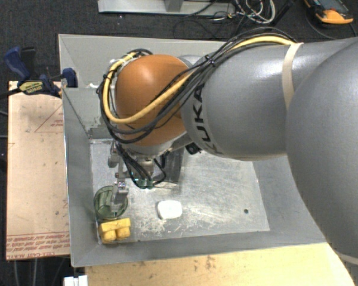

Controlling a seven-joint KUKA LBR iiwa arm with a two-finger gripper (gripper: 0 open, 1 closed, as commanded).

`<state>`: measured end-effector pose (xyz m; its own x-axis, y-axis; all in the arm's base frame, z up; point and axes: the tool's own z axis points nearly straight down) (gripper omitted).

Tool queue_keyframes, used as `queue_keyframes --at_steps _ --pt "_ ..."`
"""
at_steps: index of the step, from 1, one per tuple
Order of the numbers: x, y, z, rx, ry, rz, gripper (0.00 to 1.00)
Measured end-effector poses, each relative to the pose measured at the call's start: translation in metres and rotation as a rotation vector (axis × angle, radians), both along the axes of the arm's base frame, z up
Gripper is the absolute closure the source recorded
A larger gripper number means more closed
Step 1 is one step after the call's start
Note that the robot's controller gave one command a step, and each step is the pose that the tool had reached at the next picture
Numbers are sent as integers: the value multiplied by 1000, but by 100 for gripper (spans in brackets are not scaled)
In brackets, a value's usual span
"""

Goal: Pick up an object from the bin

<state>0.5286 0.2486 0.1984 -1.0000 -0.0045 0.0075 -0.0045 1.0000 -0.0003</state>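
While the arm (256,100) is lowered into the grey bin (227,183), nothing is seen lifted, so the pick is judged not yet made; the jaws are set at a round, translucent green thing (104,202) in the view's lower-left corner, beside a yellow block (115,230); their opening cannot be told.

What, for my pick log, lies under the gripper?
A green see-through round thing near the bin's lower-left corner, just above a yellow block. The gripper covers part of it, so its inside cannot be seen.
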Motion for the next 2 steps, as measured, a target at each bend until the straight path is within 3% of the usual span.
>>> queue_keyframes --at_steps 2 --pt "2 -1 4 2 -9 -5 0"
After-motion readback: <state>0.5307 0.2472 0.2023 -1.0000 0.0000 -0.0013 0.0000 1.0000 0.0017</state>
